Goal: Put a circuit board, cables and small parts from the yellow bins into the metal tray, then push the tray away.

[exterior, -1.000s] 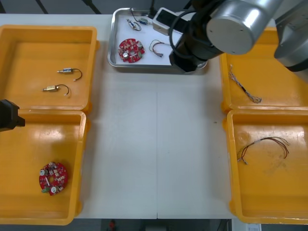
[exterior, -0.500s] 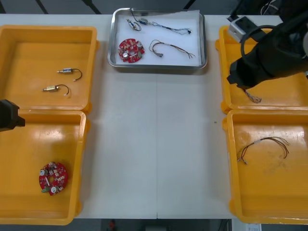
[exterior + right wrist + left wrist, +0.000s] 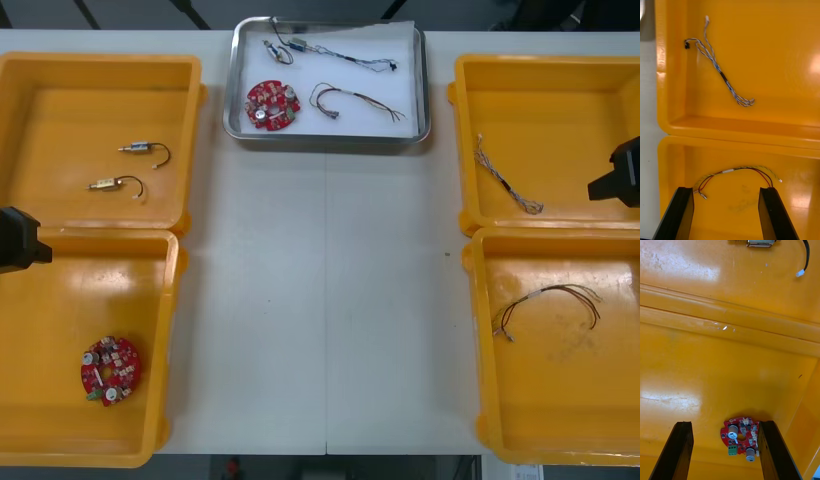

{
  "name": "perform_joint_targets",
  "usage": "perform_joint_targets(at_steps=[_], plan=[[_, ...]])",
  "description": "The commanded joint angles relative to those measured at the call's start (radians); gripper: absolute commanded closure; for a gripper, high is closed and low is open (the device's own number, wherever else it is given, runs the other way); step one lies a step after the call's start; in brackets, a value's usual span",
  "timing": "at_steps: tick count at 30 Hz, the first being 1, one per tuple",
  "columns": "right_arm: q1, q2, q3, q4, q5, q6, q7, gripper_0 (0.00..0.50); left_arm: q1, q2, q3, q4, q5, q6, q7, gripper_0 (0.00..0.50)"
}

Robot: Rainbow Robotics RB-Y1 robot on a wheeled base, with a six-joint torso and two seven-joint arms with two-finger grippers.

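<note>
Hovering over the right-hand yellow plastic bins [image 3: 733, 131], the right gripper [image 3: 725, 191] stands spread and empty above a red-and-yellow cable [image 3: 738, 169]; a twisted blue-and-white cable [image 3: 721, 74] lies one bin on. The left gripper [image 3: 724, 423], also parted, hangs over a round red circuit board [image 3: 740, 438]. The shiny metal tray [image 3: 330, 140] sits far-centre on the light table [image 3: 320, 300], holding another board [image 3: 272, 104] and cables [image 3: 355, 100].

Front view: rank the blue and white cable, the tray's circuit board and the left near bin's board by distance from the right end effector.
From the right end effector:
1. Blue and white cable, in the right far bin.
2. Tray circuit board, in the metal tray, far middle.
3. Bin circuit board, in the left near bin, opposite side.
</note>
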Motion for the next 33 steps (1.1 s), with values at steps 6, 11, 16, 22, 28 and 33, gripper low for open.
perform_joint_targets(at_steps=[6,11,16,22,28,33], plan=[[0.14,-0.037,-0.098,0.015,-0.032,-0.002,-0.03,0.0,0.008,0.049,-0.006,-0.019,-0.004,-0.009,-0.061,0.0],[0.152,-0.022,-0.096,0.065,-0.039,0.002,-0.019,0.0,0.008,0.049,-0.006,-0.019,-0.004,-0.009,-0.061,0.0],[0.166,-0.014,-0.081,0.085,-0.029,0.009,-0.01,0.0,0.008,0.049,-0.006,-0.019,-0.004,-0.009,-0.061,0.0],[0.19,0.007,-0.075,0.085,-0.005,0.006,0.003,0.0,0.008,0.049,-0.006,-0.019,-0.004,-0.009,-0.061,0.0],[0.203,0.022,-0.063,0.085,0.007,0.008,0.012,0.0,0.008,0.049,-0.006,-0.019,-0.004,-0.009,-0.061,0.0],[0.204,0.022,-0.052,0.084,0.015,0.008,0.016,0.0,0.008,0.049,-0.006,-0.019,-0.004,-0.009,-0.061,0.0]])
